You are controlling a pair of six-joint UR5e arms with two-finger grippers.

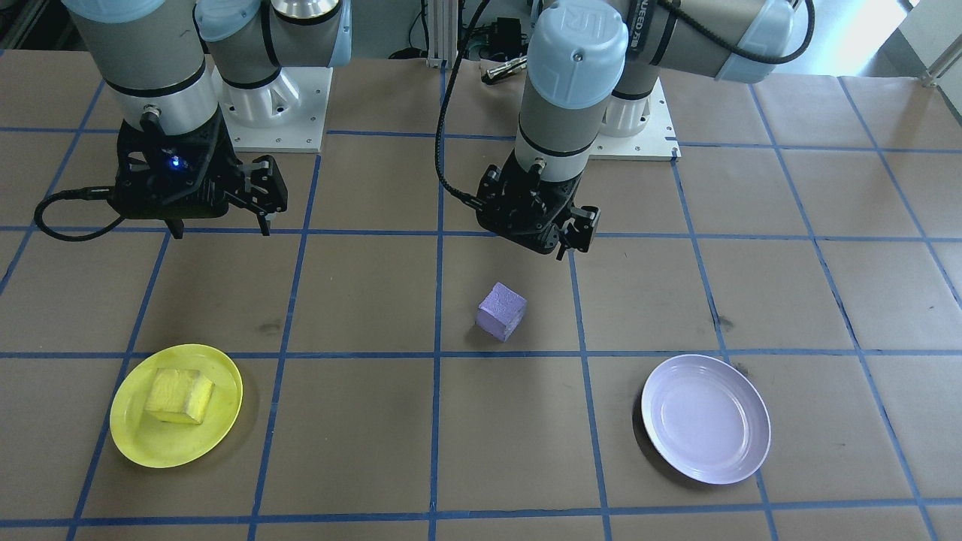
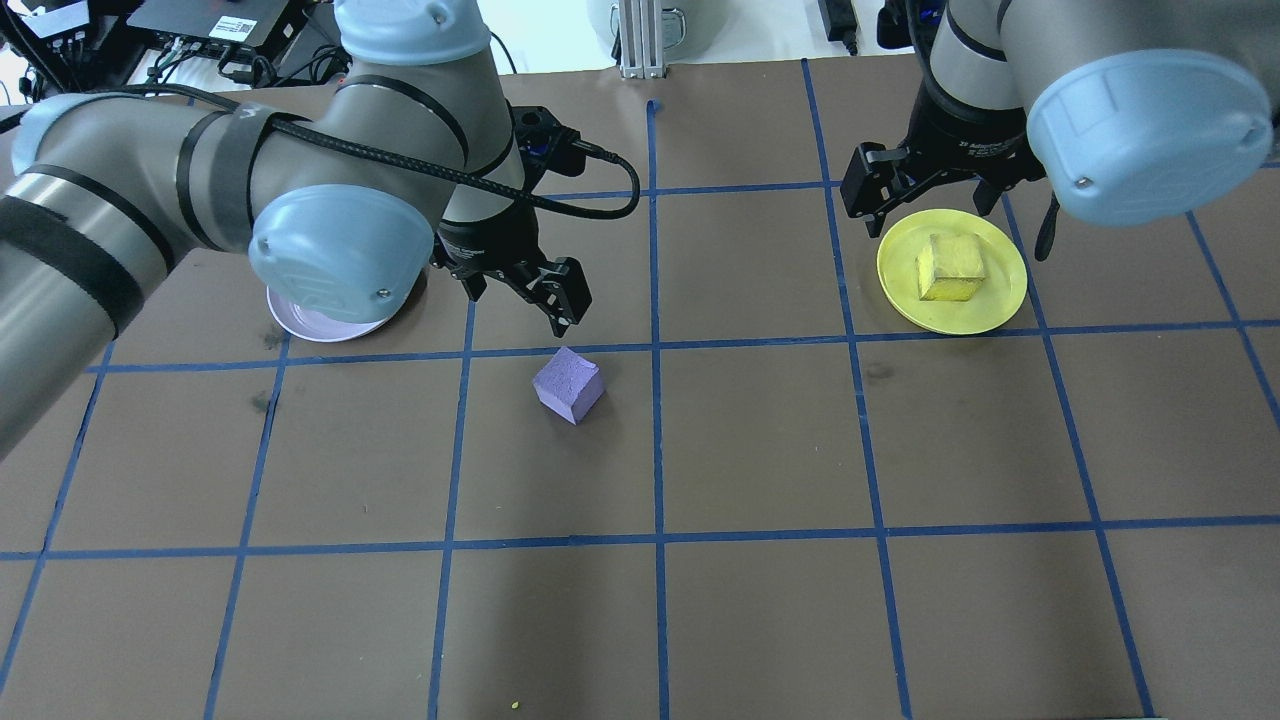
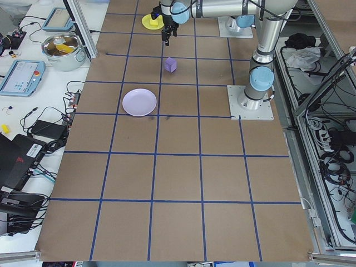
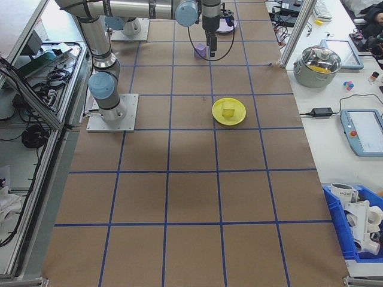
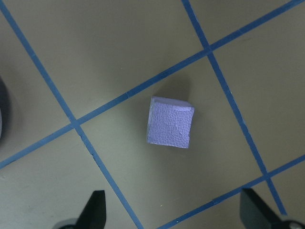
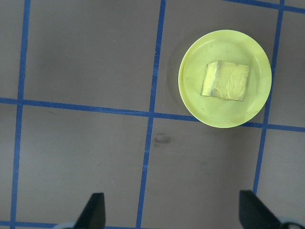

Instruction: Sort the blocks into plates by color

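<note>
The purple block (image 1: 501, 311) lies on the brown table near its middle, outside both plates. My left gripper (image 1: 552, 244) hovers open just on the robot's side of it; in the left wrist view the block (image 5: 170, 122) lies ahead of the spread fingertips (image 5: 95, 212). The lavender plate (image 1: 706, 421) holds nothing, and my left arm's elbow half hides it (image 2: 320, 325) in the overhead view. The yellow block (image 1: 180, 395) rests in the yellow plate (image 1: 143, 451). My right gripper (image 1: 220, 228) hangs open above the table, back from that plate (image 6: 190, 95).
Blue tape lines (image 2: 655, 350) divide the table into squares. The arms' white base plates (image 1: 278, 113) stand at the robot's edge. Side benches hold a steel pot (image 3: 61, 47), tablets (image 4: 362, 131) and a blue bin (image 4: 359, 221).
</note>
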